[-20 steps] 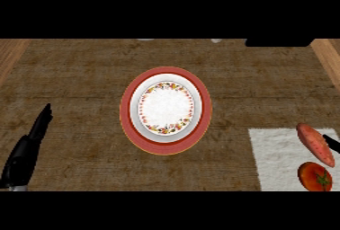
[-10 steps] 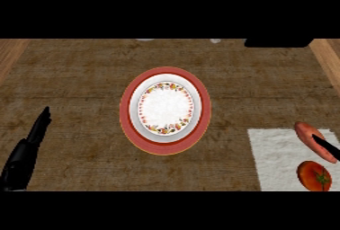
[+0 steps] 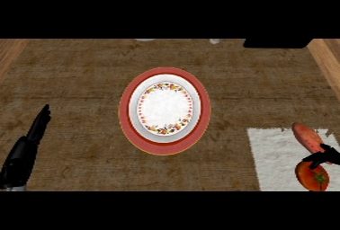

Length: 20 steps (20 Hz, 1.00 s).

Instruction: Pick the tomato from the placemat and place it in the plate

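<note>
One tomato point(image 3: 313, 177) on white placemat point(image 3: 282, 152), at four o'clock from the plate point(image 3: 164, 109), beside an orange-red vegetable point(image 3: 308, 138). Right hand point(image 3: 323, 157) above it, fingers curling, nothing gripped; left hand point(image 3: 34, 130) resting open at eight o'clock. Step: reach; next, close around tomato.

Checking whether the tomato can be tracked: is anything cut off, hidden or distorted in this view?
Head view: the tomato sits at the lower right, partly covered by the right hand; the round plate looks stretched taller than wide; the white placemat runs off the right edge.
</note>
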Each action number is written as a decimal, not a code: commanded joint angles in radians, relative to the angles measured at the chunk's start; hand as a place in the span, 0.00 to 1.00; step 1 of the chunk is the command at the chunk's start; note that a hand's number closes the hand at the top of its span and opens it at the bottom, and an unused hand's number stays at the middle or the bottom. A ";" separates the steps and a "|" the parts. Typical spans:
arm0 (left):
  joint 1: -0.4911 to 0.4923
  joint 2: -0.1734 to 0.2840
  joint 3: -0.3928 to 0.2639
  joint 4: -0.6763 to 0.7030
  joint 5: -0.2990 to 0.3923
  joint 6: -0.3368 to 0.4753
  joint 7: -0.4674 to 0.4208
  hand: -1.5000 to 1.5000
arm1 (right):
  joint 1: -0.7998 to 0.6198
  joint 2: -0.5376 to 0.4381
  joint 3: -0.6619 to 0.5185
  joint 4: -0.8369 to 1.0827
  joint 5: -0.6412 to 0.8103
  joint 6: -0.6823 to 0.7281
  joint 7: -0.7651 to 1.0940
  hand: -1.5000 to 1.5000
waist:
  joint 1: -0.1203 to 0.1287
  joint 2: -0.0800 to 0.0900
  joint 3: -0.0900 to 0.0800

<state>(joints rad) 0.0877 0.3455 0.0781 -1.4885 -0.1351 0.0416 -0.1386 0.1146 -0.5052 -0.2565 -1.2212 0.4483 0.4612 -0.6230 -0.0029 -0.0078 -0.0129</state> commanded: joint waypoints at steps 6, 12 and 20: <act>-0.088 -0.012 -0.039 0.019 -0.026 -0.030 0.006 0.50 | -0.371 -0.091 0.133 0.075 0.231 -0.066 0.174 1.00 | 0.105 0.033 0.013; -0.136 -0.023 -0.060 0.027 -0.027 -0.044 0.023 0.50 | -0.678 -0.111 0.220 0.258 0.405 -0.115 0.263 1.00 | 0.148 0.046 0.016; -0.069 -0.038 -0.050 0.029 -0.044 -0.013 -0.014 0.50 | -0.872 -0.053 0.128 0.532 0.410 -0.413 0.088 1.00 | 0.085 0.031 0.017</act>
<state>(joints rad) -0.0161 0.3195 0.0295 -1.4588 -0.1676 0.0105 -0.1303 -0.6789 -0.5698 -0.0979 -0.7904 0.8519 0.1663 -0.4564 0.1070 0.0292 0.0034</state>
